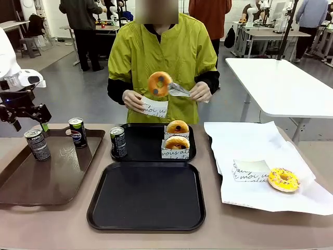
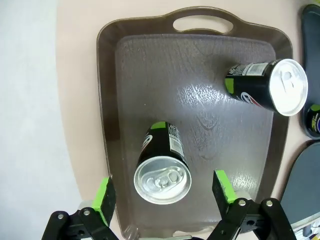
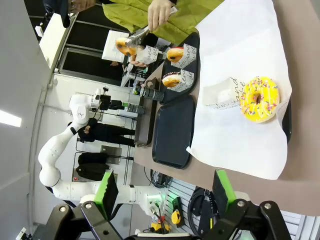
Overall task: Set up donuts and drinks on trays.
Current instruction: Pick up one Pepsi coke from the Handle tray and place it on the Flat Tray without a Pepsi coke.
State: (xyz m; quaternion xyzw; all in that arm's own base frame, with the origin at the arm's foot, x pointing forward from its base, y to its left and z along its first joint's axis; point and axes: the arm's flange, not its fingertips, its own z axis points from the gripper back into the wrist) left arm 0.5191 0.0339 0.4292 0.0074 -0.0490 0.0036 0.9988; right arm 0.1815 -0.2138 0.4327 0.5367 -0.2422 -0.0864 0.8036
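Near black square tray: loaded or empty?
Empty: the near black square plastic tray is bare. Two boxed glazed donuts and a slim dark can sit on the far black tray.

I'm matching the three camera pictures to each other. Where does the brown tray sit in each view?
Front view: brown tray at lower left, on the table's left end.
Left wrist view: brown tray across the middle, seen from above, handle at the top.
Right wrist view: brown tray small and edge-on, left of centre.
Shared landmark: the empty black tray lies next to it in every view.
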